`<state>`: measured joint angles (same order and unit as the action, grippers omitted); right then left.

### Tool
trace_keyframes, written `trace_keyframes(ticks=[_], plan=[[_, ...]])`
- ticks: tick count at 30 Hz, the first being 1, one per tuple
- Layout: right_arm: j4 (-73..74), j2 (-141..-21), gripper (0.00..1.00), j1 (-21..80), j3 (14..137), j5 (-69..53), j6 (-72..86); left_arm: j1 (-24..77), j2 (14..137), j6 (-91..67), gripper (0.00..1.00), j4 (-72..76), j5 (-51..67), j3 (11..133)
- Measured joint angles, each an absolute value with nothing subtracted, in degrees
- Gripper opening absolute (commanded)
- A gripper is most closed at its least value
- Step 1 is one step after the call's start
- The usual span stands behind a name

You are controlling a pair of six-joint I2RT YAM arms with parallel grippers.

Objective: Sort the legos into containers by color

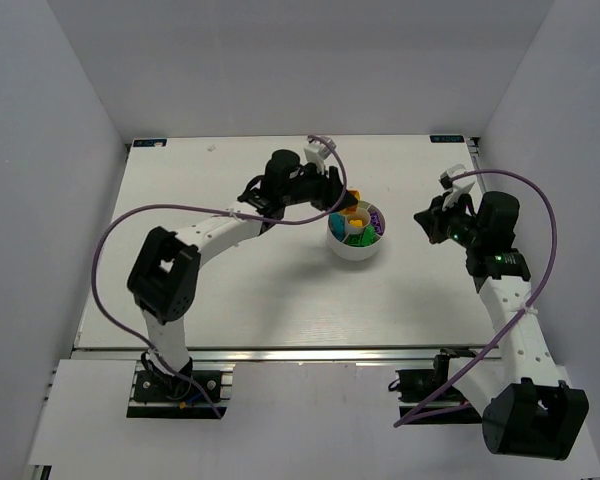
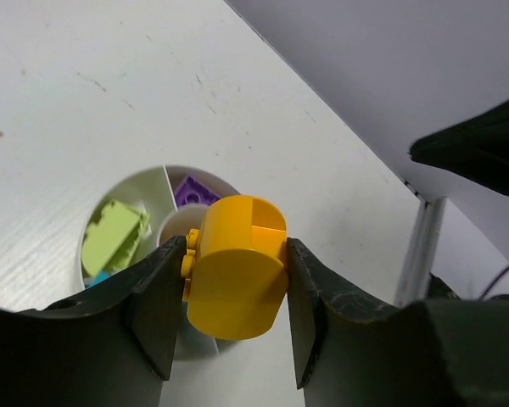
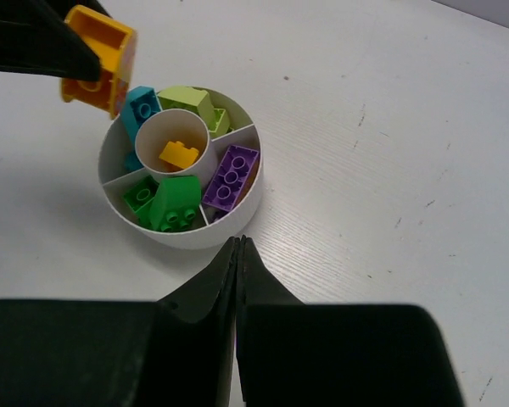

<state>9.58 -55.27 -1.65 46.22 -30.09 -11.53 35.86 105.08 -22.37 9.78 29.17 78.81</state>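
The round white dish (image 1: 357,250) stands mid-table, also in the right wrist view (image 3: 237,216). Its wedges hold cyan (image 3: 140,106), lime green (image 3: 187,99), purple (image 3: 231,176) and dark green (image 3: 174,203) legos; an orange lego (image 3: 179,153) lies in the central cup. My left gripper (image 2: 229,292) is shut on an orange lego (image 2: 237,267) and holds it above the dish's far-left rim (image 1: 351,198). My right gripper (image 3: 238,244) is shut and empty, to the right of the dish (image 1: 425,222).
The table's back edge and grey walls lie behind the dish. A purple cable (image 1: 110,250) loops off each arm. The dish shows partly under the held lego in the left wrist view (image 2: 131,182).
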Motion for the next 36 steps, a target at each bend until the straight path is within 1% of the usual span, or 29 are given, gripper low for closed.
trace_keyframes(ticks=[5,11,15,17,18,22,28,30,31,32,34,35,36], plan=[[9.1,-55.4,0.0,-3.3,46.0,-30.1,-11.0,37.8,112.7,-19.9,0.0,10.8,26.0,86.1],[8.9,-55.4,0.0,-4.4,46.0,-30.2,-10.9,38.9,116.1,-17.4,0.03,10.0,23.9,90.2],[8.9,-55.4,0.0,-5.3,46.0,-30.5,-10.9,39.2,116.2,-16.3,0.11,9.4,23.2,90.4],[8.9,-55.4,0.0,-5.6,46.0,-30.7,-10.9,39.3,116.2,-15.9,0.14,9.0,23.0,90.4],[8.9,-55.4,0.0,-5.8,46.0,-30.9,-10.9,39.3,116.2,-15.7,0.18,9.0,22.9,90.4],[8.9,-55.4,0.0,-6.4,46.0,-31.6,-10.9,39.3,116.2,-15.4,0.25,8.5,22.8,90.4],[8.9,-55.4,0.0,-7.2,46.0,-32.6,-10.9,39.5,116.8,-15.4,0.26,7.6,22.7,90.4],[8.9,-55.4,0.0,-7.5,46.0,-32.9,-10.9,39.8,117.1,-15.4,0.29,7.1,22.6,90.4],[8.9,-55.4,0.0,-7.7,46.0,-33.1,-10.9,39.9,117.1,-15.4,0.31,6.9,22.5,90.4],[8.9,-55.4,0.0,-7.8,46.0,-33.2,-10.9,40.1,117.2,-15.4,0.37,6.7,22.5,90.4],[8.9,-55.4,0.0,-8.1,45.9,-33.5,-10.9,40.3,117.4,-15.4,0.45,6.5,22.4,90.4],[8.9,-55.4,0.0,-8.2,46.0,-33.6,-10.9,40.5,117.5,-15.4,0.51,6.5,22.2,90.4],[8.9,-55.4,0.0,-8.3,45.9,-33.8,-10.9,40.6,117.7,-15.4,0.53,6.5,22.0,90.4]])
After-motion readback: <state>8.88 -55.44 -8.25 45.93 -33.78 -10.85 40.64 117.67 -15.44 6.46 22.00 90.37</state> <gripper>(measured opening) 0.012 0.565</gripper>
